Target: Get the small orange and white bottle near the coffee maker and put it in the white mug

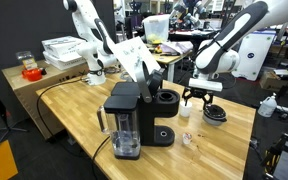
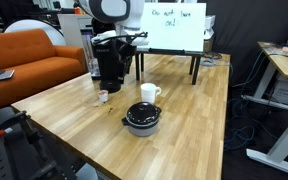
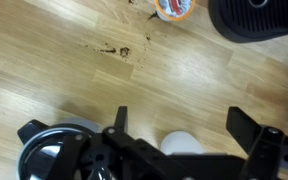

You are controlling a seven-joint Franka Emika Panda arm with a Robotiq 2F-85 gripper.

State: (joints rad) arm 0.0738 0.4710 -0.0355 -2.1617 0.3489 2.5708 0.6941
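The small orange and white bottle stands on the wooden table at the top edge of the wrist view, next to the coffee maker's black base (image 3: 259, 20). It also shows in both exterior views (image 1: 189, 138) (image 2: 102, 97). The coffee maker (image 1: 126, 120) (image 2: 109, 65) stands on the table. The white mug (image 2: 149, 93) stands beside a black bowl (image 2: 142, 118). In the wrist view the mug (image 3: 184, 146) sits just below my gripper (image 3: 184, 125). The gripper is open and empty, and hovers above the table (image 1: 195, 99).
The black bowl (image 1: 215, 115) (image 3: 52, 152) sits close to the mug. A taller white bottle (image 1: 267, 105) stands near the table's edge. A white sign board on black legs (image 2: 177, 30) stands at the table's far end. Dark stains (image 3: 114, 48) mark the wood.
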